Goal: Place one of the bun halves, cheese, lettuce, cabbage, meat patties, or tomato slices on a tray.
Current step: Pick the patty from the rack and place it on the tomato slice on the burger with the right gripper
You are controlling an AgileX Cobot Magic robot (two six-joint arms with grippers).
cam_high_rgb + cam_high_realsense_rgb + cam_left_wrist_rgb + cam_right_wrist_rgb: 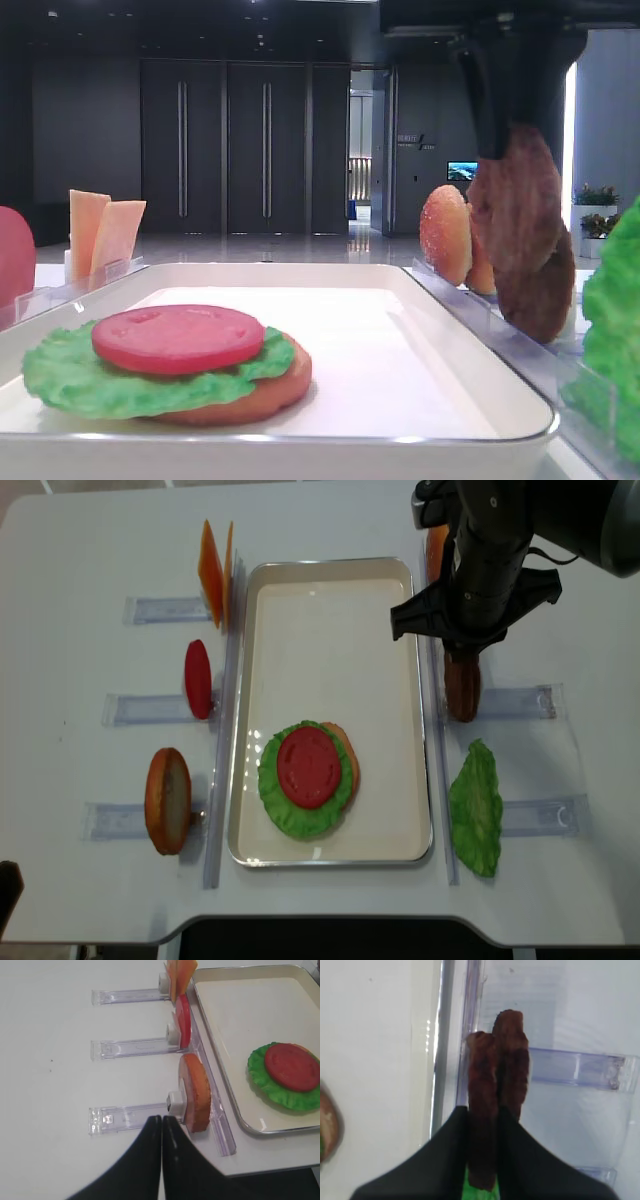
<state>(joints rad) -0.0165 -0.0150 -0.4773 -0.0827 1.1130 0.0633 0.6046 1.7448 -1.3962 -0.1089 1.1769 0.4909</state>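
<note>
My right gripper [482,1112] is shut on a dark brown meat patty [515,210], held upright and raised above the right-hand rack, just beside the white tray [330,566]. A second patty [547,288] stands in the rack right behind it. On the tray lie a bun half [348,748], a lettuce leaf [290,815] over it and a tomato slice [308,767] on top. My left gripper [162,1119] is shut and empty, over the table beside a standing bun half [195,1092]. Cheese [213,572] and another tomato slice [198,678] stand left of the tray.
Clear plastic racks [130,1047] line both long sides of the tray. A loose lettuce leaf [477,805] lies in the rack at the right front. More bun halves [445,235] stand at the far right behind the patties.
</note>
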